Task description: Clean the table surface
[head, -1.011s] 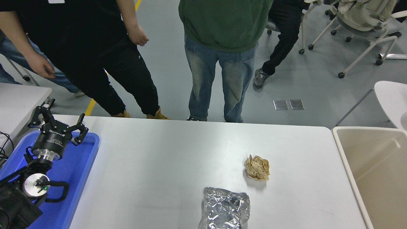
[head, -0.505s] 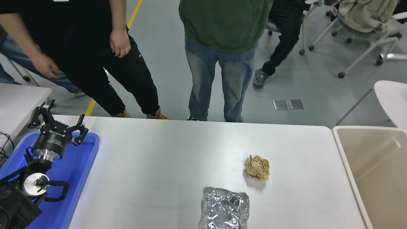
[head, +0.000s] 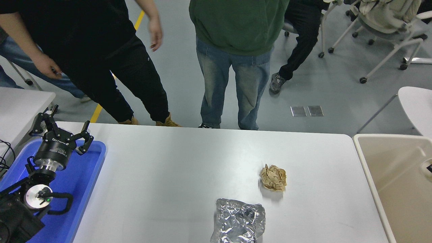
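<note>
The white table surface (head: 175, 168) fills the middle of the view. On it, right of centre, lies a crumpled brown paper ball (head: 273, 177). A crumpled sheet of silver foil (head: 239, 221) lies nearer me, at the bottom edge. My left gripper (head: 62, 126) is parked at the lower left over the blue tray (head: 84, 175), open and holding nothing, far from both pieces. The right gripper is out of view.
A beige bin (head: 398, 189) stands against the table's right end, and a small pale part (head: 427, 167) shows over it at the picture's right edge. Two people (head: 236, 67) stand at the far side. A second white table (head: 20, 104) sits at the left.
The person in black has swung an arm and shifted. A small pale part has come in at the right edge over the bin. The left arm, paper ball and foil have not moved.
</note>
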